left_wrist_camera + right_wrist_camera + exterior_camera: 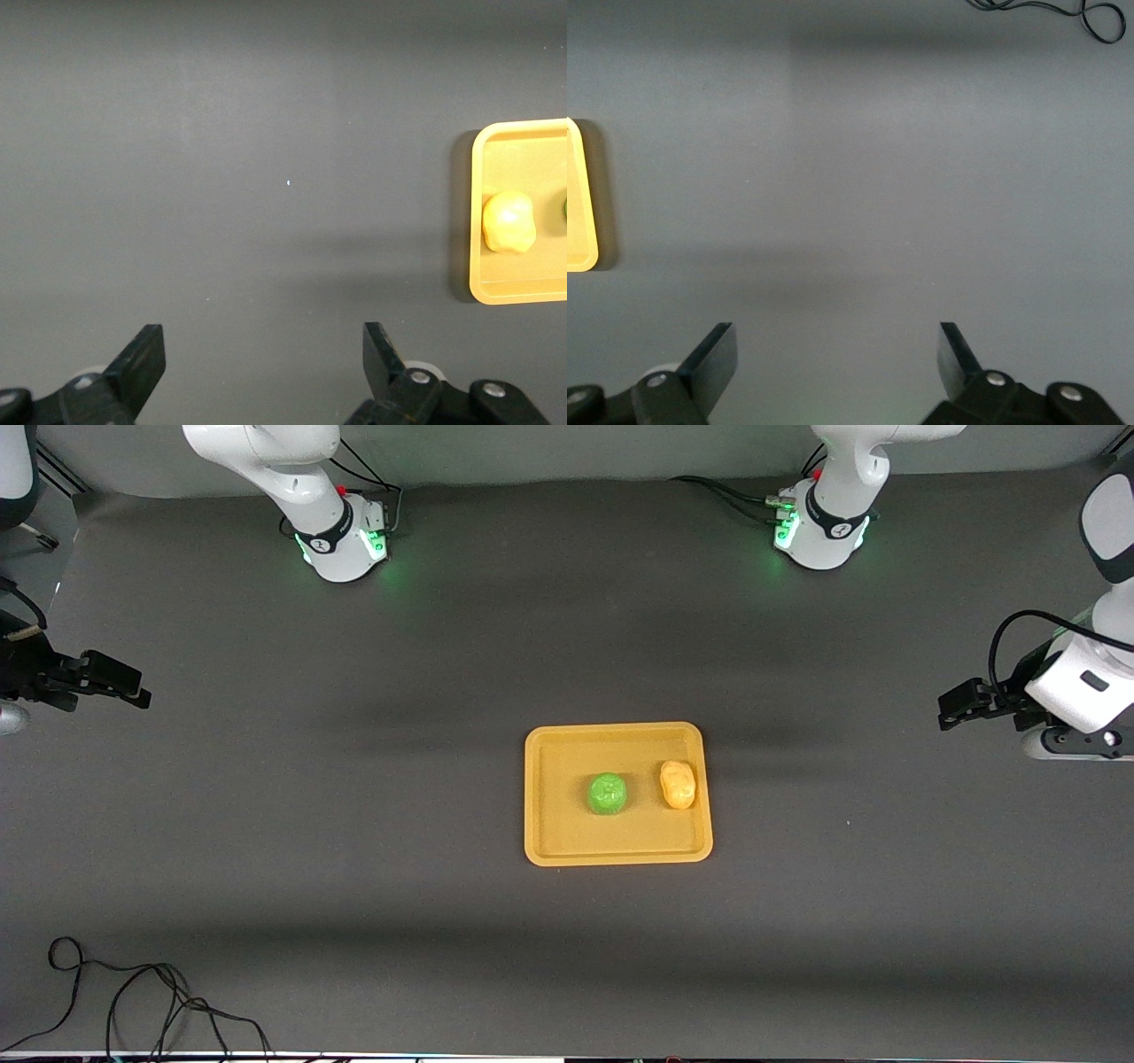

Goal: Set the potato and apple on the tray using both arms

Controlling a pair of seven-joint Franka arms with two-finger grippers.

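Observation:
The yellow-orange tray (567, 833) lies in the middle of the table. On it sits the green apple (608, 794), with the paler potato (678, 784) beside it toward the left arm's end. My left gripper (946, 710) hangs open and holding nothing over bare table at its own end, well clear of the tray. The left wrist view shows the left gripper (264, 332) with its fingers spread wide, and farther off the tray (523, 288) with the potato (508, 222). My right gripper (142, 689) is open over the right arm's end of the table. In the right wrist view, the right gripper (835, 329) holds nothing and only the tray's edge (579, 195) shows.
A loose black cable (133, 1001) lies at the table's near edge toward the right arm's end, and this cable (1063, 9) also shows in the right wrist view. The two arm bases (345, 545) (819, 531) stand at the back of the dark grey table.

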